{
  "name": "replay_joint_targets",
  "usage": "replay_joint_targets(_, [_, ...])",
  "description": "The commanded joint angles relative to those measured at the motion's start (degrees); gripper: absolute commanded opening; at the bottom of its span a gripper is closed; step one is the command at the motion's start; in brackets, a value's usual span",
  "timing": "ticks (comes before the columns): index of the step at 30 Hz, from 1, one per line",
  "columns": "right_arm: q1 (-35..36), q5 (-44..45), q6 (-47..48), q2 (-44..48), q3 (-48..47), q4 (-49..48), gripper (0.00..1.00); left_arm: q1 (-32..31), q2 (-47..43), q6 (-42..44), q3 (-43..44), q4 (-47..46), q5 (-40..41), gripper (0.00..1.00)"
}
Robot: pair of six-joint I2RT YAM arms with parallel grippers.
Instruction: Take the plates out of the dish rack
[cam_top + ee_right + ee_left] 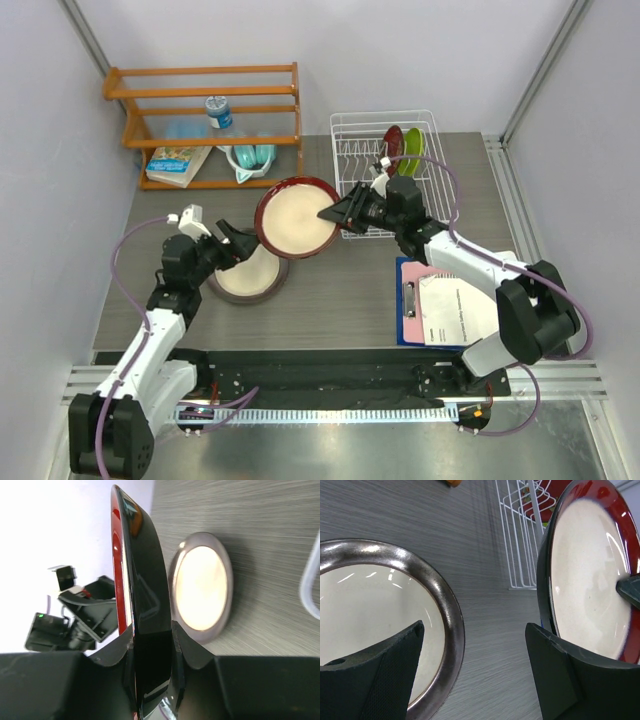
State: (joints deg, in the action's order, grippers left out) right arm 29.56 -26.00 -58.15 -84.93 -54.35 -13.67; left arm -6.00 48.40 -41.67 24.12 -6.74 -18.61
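Observation:
My right gripper (pixel 340 212) is shut on the rim of the larger maroon-rimmed plate (pixel 297 217) and holds it above the table left of the white dish rack (pixel 352 133). The plate shows edge-on in the right wrist view (pixel 145 630) and at the right of the left wrist view (pixel 592 575). The grey-rimmed plate (pixel 248 275) lies flat on the table and also shows in the wrist views (pixel 380 625) (pixel 200 587). My left gripper (pixel 236 246) is open and empty over its rim, its right finger (pixel 560 675) close under the maroon plate. The dark red plate (pixel 393 143) and lime green plate (pixel 412 150) stand in the rack.
An orange wooden shelf (pixel 205 120) at the back left holds a bottle (pixel 219 111), a teal item (pixel 250 157) and a book (pixel 178 166). A blue clipboard with paper (pixel 445 302) lies at the front right.

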Motion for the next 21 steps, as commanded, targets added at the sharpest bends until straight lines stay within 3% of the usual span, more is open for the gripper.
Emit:
replay_joint_targets(1, [1.02, -4.50, -7.59, 1.17, 0.29, -19.11, 0.01, -1.12, 0.55, -2.97, -0.56, -8.54, -2.13, 0.82])
replay_joint_targets(5, [1.29, -3.71, -6.72, 1.25, 1.08, -18.85, 0.01, -2.00, -0.50, -3.24, -0.04, -8.99, -0.46, 0.83])
replay_joint_targets(14, [-0.99, -0.45, -2.85, 2.84, 0.82, -13.75, 0.01, -2.09, -10.06, -0.08, 0.23, 3.30, 10.34, 0.85])
replay_joint_targets(21, [-0.82, -1.60, -3.81, 1.52, 1.79, -15.51, 0.01, -2.00, -8.61, -0.78, 0.23, 0.95, 7.02, 0.85])
